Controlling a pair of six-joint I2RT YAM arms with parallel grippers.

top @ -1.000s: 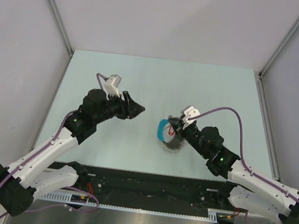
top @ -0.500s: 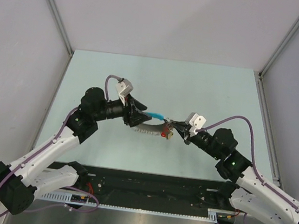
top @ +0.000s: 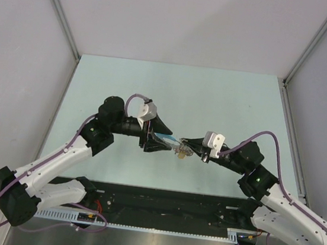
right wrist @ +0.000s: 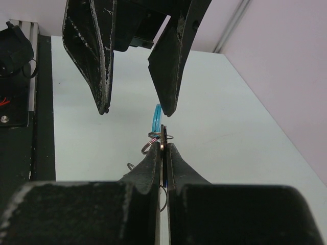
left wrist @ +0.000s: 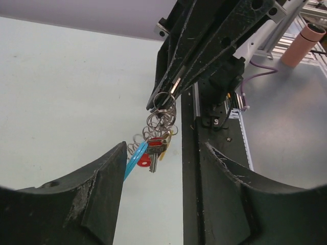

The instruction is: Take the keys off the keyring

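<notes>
My right gripper [top: 186,144] is shut on a thin flat key, seen edge-on between its fingers in the right wrist view [right wrist: 164,144]. It holds the bunch above the table. Wire keyring loops [left wrist: 162,113] hang from its tips, with the other keys [left wrist: 156,147] and a red tag [left wrist: 144,162] below. The blue strap [top: 166,138] points toward my left gripper [top: 167,140]. The left gripper is open, its jaws standing either side of the strap's end [left wrist: 134,158] without touching it. In the right wrist view the strap [right wrist: 157,115] shows between the left fingers [right wrist: 171,66].
The pale green table [top: 173,88] is walled by grey panels on three sides. A black rail [left wrist: 189,153] with wiring runs along the near edge, below the hanging bunch. A pink cylinder [left wrist: 306,43] stands off the table beyond the rail.
The right gripper has lifted the bunch off the table and turned it toward the left arm. The left gripper has moved right, and its open jaws now bracket the blue strap.
</notes>
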